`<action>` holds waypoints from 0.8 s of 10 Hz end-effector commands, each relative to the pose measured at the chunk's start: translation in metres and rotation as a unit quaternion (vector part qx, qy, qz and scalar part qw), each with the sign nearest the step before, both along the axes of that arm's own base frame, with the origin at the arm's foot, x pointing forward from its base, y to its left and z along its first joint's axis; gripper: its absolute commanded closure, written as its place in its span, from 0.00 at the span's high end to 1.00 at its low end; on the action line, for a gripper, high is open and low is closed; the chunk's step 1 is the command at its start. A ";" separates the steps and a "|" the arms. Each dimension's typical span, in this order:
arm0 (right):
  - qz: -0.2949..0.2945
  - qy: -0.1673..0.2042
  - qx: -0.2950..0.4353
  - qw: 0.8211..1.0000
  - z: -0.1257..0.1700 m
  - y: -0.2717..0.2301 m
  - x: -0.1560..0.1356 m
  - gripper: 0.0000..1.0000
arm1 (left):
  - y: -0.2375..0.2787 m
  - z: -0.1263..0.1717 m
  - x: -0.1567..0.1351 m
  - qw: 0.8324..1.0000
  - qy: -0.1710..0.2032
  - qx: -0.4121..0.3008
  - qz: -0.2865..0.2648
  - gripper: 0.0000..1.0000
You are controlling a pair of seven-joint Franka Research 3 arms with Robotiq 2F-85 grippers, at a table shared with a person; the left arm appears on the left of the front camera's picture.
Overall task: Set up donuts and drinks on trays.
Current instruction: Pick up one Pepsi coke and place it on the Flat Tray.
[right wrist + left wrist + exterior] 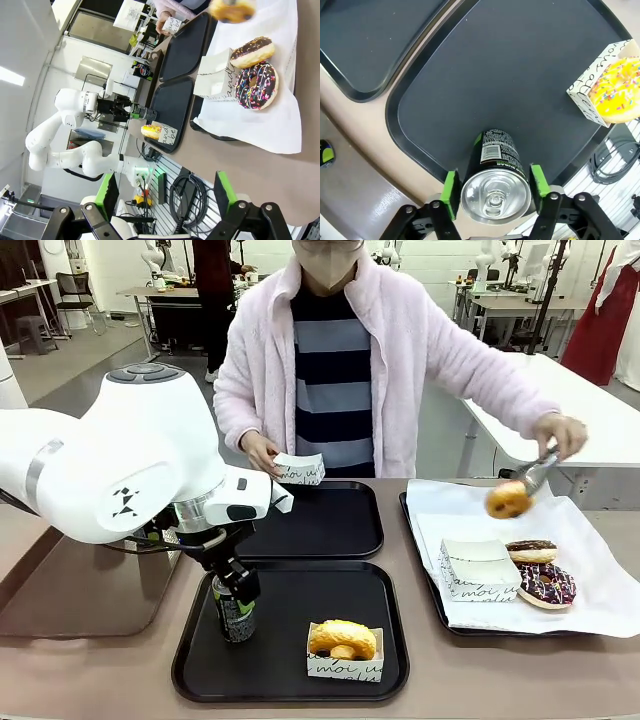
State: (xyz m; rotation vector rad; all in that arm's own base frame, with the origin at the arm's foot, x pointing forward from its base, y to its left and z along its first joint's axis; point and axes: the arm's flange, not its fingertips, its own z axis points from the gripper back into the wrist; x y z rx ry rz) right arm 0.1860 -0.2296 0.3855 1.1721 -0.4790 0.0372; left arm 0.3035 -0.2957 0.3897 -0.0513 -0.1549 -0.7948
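The left arm bends down over the near black tray's (300, 592) left edge, its left gripper (494, 186) straddling the upright black soda can (496, 150) standing there, pads at its sides, whether pressing or just clear I cannot tell; the right gripper (167, 192) gapes empty.

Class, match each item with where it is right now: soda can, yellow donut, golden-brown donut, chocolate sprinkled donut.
Items:
1. soda can
2. yellow donut
3. golden-brown donut
4. chocolate sprinkled donut

Places:
A. lying on the white paper
B. gripped in the person's tongs
C. in a paper box on the near black tray
D. standing inside the left tool

Pairs: 1-D, 2-C, 3-B, 4-A
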 end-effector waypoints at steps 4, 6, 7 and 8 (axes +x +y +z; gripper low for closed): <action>0.003 -0.009 0.004 1.000 -0.001 0.002 -0.001 1.00 | -0.001 0.003 0.001 1.000 0.004 -0.002 -0.003 1.00; 0.003 -0.009 0.004 1.000 -0.001 0.002 -0.001 1.00 | 0.011 0.027 0.000 1.000 0.006 0.003 0.009 1.00; 0.003 -0.009 0.004 1.000 -0.001 0.002 -0.001 1.00 | 0.024 0.045 -0.002 1.000 0.003 0.000 0.012 1.00; 0.003 -0.009 0.004 1.000 -0.001 0.002 -0.001 1.00 | 0.042 0.066 -0.008 1.000 -0.003 -0.003 0.018 1.00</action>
